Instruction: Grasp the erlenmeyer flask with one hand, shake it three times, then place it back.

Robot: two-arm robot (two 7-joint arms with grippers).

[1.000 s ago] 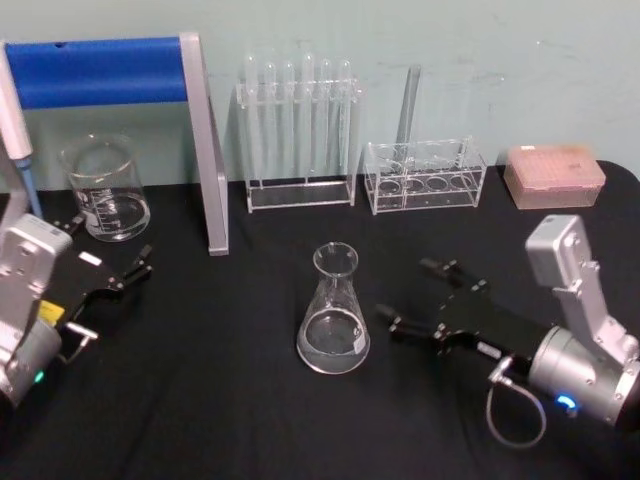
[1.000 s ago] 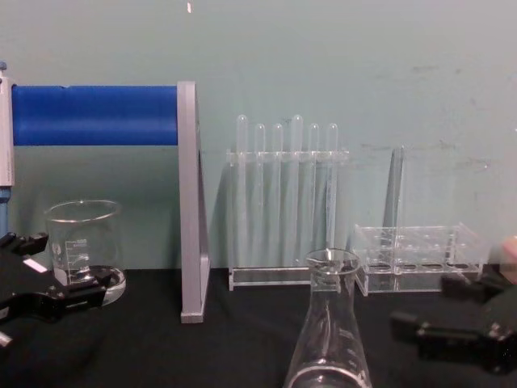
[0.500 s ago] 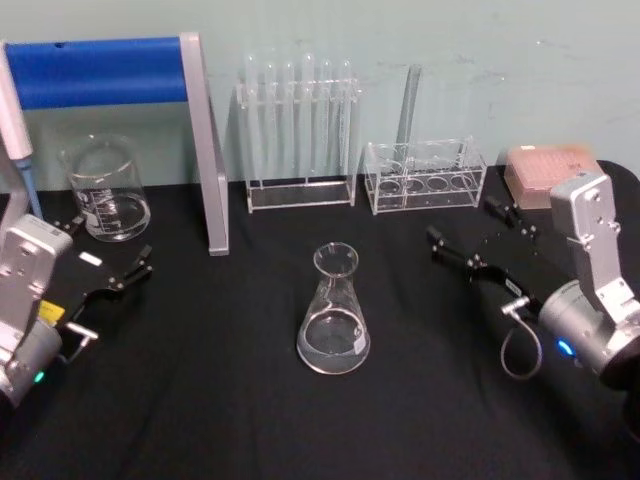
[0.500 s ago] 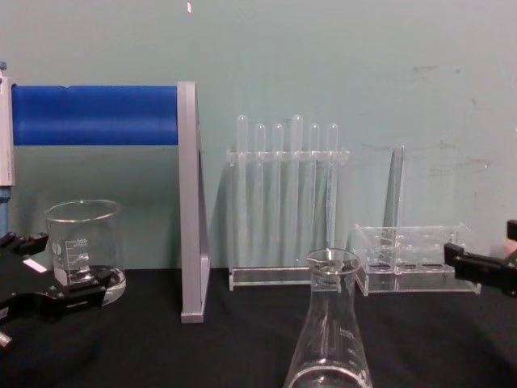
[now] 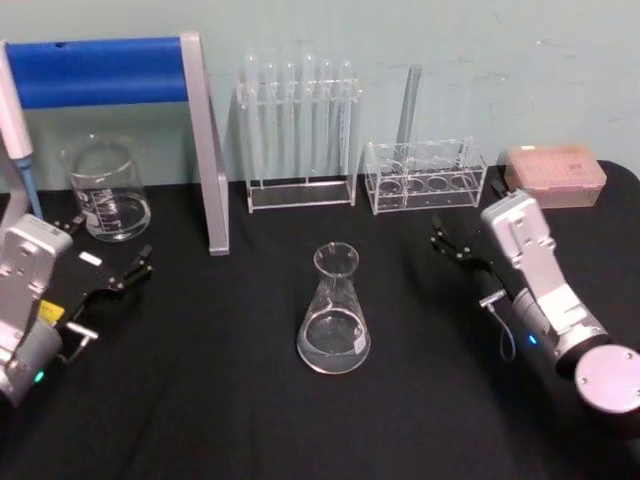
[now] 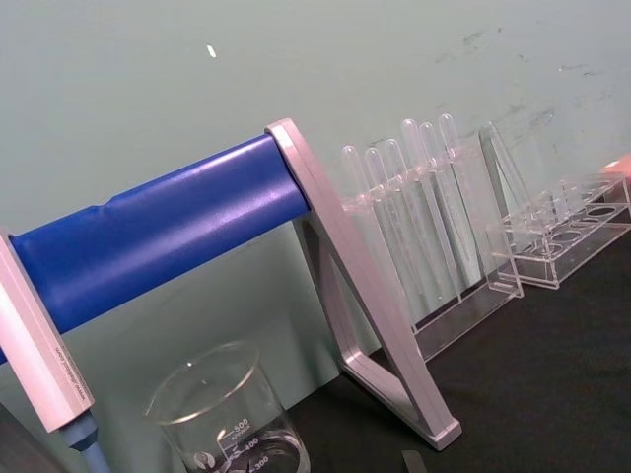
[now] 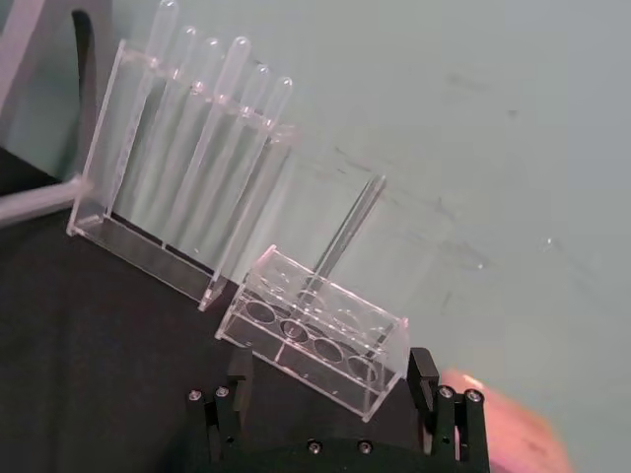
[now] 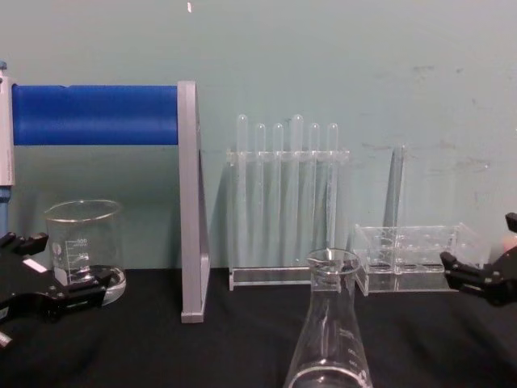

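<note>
The erlenmeyer flask (image 5: 334, 312) stands upright and free on the black table (image 5: 220, 400), near its middle; the chest view shows its neck and lip (image 8: 329, 323) up close. My right gripper (image 5: 465, 235) is open, well to the flask's right and apart from it, close to the small clear rack (image 5: 425, 175). Its two fingers (image 7: 229, 399) spread wide below that rack in the right wrist view, and one fingertip (image 8: 467, 275) enters at the right edge of the chest view. My left gripper (image 5: 105, 250) rests open at the far left, beside the beaker (image 5: 105, 190).
A blue bar on a grey frame (image 5: 205, 150) stands at the back left, with a pipette (image 5: 15, 120) beside it. A rack of test tubes (image 5: 298, 130) lines the back wall. A pink tip box (image 5: 555, 175) sits at the back right.
My right gripper has drawn back from beside the flask, moving right and toward the small rack while turning. The flask and the left arm have stayed put.
</note>
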